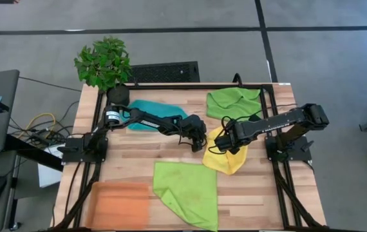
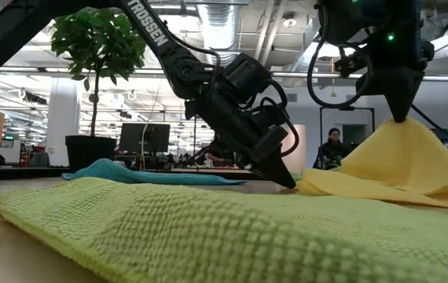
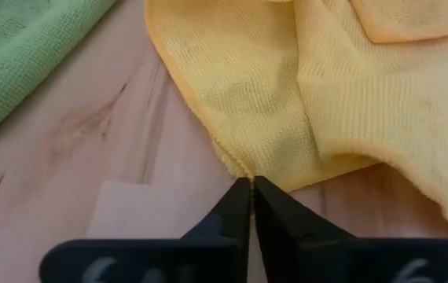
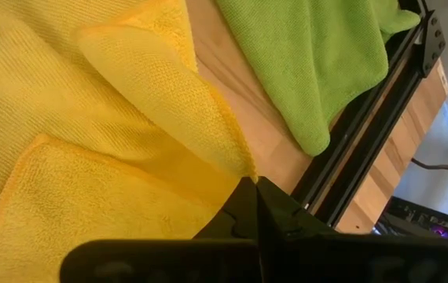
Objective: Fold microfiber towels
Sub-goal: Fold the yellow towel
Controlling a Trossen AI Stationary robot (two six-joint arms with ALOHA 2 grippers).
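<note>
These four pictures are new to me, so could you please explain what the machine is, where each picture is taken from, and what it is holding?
It is a robot with two dark arms mounted at a wooden table, each ending in a two-finger gripper. One picture looks straight down from above, one looks level across the table top, and the other two come from cameras on each arm's wrist.

On the table lie four cloths: a yellow towel in the middle, a flat lime green towel near the front, a second lime green towel at the back right and a teal towel at the back left. An orange tray sits at the front left, and a potted plant at the back left corner.

The left gripper is shut on the yellow towel's edge at table level. The right gripper is shut on another part of it, lifting it into a peak.
</note>
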